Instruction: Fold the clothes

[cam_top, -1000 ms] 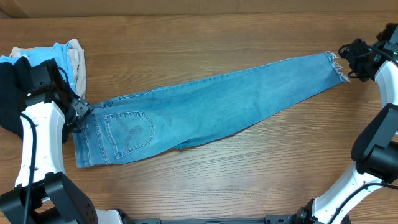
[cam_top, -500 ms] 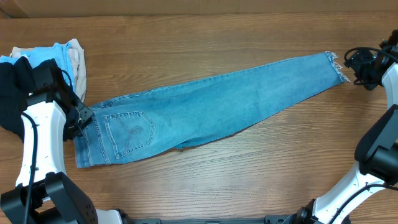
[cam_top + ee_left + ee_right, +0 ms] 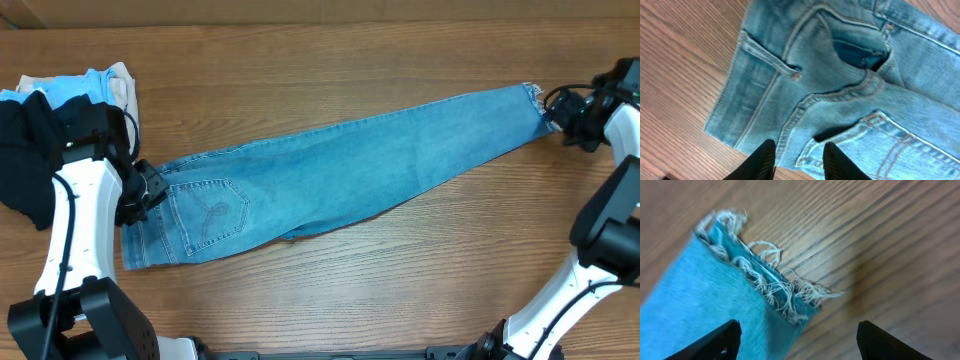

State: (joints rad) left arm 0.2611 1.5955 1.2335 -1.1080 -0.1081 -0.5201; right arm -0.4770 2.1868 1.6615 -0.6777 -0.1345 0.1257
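A pair of light blue denim jeans, doubled leg over leg, lies slantwise across the brown wooden table, waistband to the left and frayed hems to the right. The left claw stands narrowed above the waistband denim, with nothing between its fingers. The right claw gapes wide over the frayed hem, holding nothing.

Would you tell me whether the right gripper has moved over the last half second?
Yes. Overhead, the right gripper has come back left, toward the frayed hem of the jeans, which has not shifted.
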